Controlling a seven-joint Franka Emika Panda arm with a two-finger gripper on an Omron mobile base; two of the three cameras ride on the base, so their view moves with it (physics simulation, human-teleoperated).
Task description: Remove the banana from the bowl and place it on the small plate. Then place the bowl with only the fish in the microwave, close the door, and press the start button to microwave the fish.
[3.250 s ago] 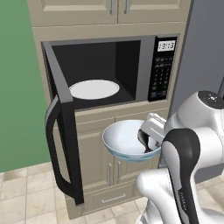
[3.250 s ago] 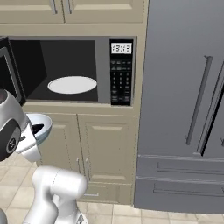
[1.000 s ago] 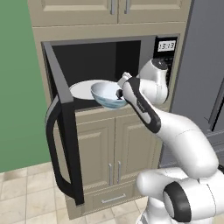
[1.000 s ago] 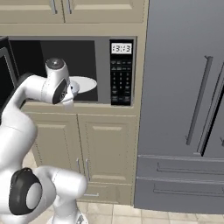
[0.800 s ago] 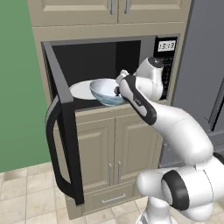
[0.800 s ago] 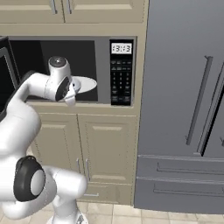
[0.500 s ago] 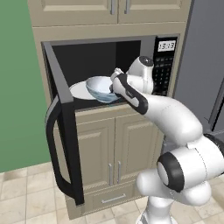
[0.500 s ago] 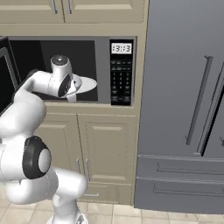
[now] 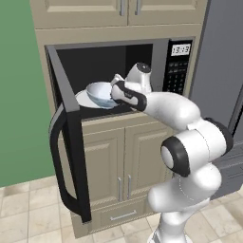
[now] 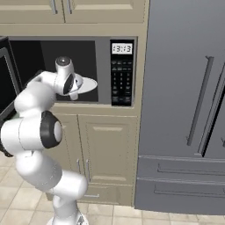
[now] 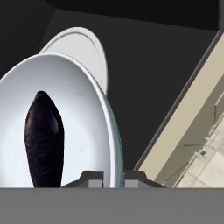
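Observation:
The pale blue-white bowl hangs inside the open black microwave, just above the white turntable disc. My gripper is shut on the bowl's right rim. In the hand view the bowl holds the dark grey fish, and the rim passes between my fingertips, with the turntable disc beyond. The door stands wide open to the left, its curved handle toward me. The banana and the small plate are out of view.
Beige cabinet doors sit under the microwave. A tall grey fridge stands right of the keypad strip. The open door's edge juts out beside my arm. A green wall lies left of the door.
My arm has lifted the bowl from below the microwave opening and carried it left and deeper into the cavity, over the turntable disc. The door has not moved.

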